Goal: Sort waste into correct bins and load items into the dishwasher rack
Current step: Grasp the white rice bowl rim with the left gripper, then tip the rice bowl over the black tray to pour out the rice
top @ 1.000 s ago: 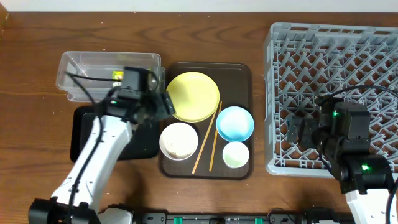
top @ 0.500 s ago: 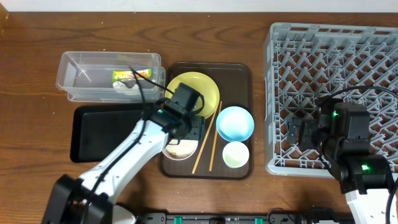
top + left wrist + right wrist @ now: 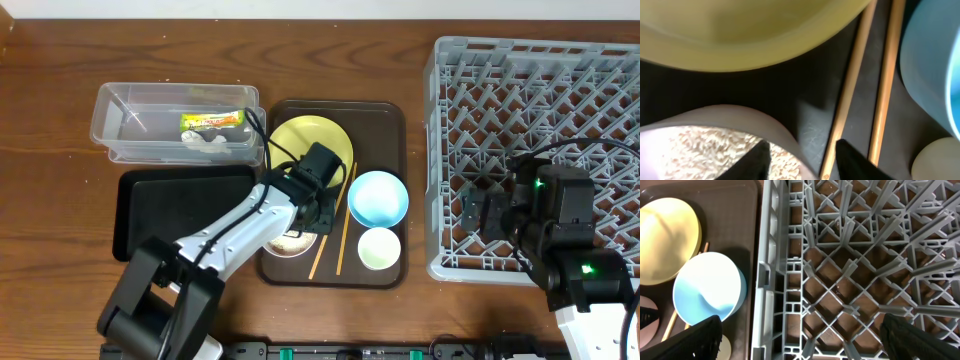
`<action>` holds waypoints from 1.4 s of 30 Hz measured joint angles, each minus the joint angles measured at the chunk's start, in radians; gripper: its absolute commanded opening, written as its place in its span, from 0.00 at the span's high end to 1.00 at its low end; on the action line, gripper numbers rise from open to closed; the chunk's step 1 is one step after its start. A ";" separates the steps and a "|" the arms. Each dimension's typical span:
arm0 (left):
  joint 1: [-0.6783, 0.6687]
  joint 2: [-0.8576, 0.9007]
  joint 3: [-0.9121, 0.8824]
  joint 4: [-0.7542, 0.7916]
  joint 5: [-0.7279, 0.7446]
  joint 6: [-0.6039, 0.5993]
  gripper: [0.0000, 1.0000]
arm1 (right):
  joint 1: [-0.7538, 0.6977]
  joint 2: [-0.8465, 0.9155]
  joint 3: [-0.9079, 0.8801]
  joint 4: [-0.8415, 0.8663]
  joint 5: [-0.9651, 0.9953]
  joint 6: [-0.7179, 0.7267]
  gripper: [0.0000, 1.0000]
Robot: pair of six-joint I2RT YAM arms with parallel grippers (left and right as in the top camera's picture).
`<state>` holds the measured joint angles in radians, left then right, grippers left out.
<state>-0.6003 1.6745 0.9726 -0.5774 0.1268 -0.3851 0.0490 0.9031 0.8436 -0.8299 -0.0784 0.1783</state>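
White bowl (image 3: 715, 117) w/ rice (image 3: 700, 150) sits beside yellow plate (image 3: 300, 145) & 2 chopsticks (image 3: 851, 82); wrapper (image 3: 213, 121) + tissue (image 3: 205, 142) in clear tub (image 3: 110, 110).

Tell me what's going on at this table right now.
The left arm's fingers are open astride the rim of the white bowl, which holds rice, on the brown tray. The wrapper and tissue lie in the clear tub. The right arm's fingers hover open over the rack, with no dishes visible in it.

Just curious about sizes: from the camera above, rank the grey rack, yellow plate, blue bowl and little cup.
Largest to smallest: grey rack, yellow plate, blue bowl, little cup. An arm hides part of the plate.
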 measured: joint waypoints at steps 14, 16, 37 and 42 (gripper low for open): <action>-0.013 0.041 0.000 0.002 0.001 -0.003 0.81 | 0.000 0.000 0.000 -0.015 0.000 0.000 0.01; -0.013 0.041 0.000 0.002 0.000 -0.002 0.88 | 0.000 0.000 0.000 -0.015 0.000 0.000 0.01; 0.009 -0.227 0.000 -0.106 -0.009 -0.002 0.94 | 0.000 0.000 0.000 -0.018 0.000 0.000 0.01; 0.106 -0.303 0.000 -0.139 0.006 0.006 0.94 | 0.000 0.000 0.000 -0.018 0.000 0.000 0.01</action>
<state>-0.4938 1.3720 0.9730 -0.7162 0.1333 -0.3794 0.0490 0.9031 0.8436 -0.8482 -0.0784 0.1787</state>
